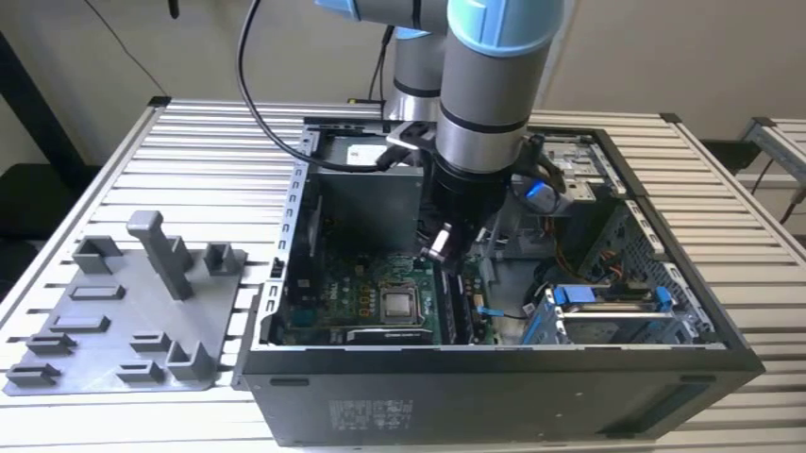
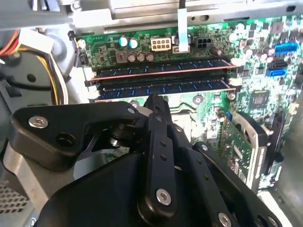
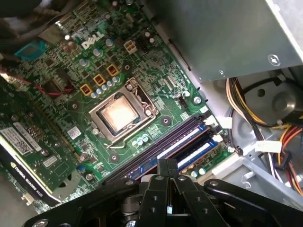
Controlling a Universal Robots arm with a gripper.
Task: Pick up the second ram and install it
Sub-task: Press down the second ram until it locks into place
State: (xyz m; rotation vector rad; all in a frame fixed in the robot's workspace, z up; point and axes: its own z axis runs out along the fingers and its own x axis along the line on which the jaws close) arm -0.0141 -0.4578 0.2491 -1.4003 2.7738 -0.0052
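Hovering over the memory slots

I am holding my gripper (image 2: 156,101) clenched and empty just above the second ram (image 2: 163,87), which is lying seated in its slot, long axis crosswise beneath my fingertips.

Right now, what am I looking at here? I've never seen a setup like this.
A robot arm reaches down into an open computer case standing on a slatted table. The exterior view shows the whole scene; beside the case lies a grey plastic fixture plate with upright posts. The two wrist views come from cameras riding on the arm, looking past its black hand at the green motherboard. Two memory sticks sit side by side in their slots, just beyond the hand's tip.
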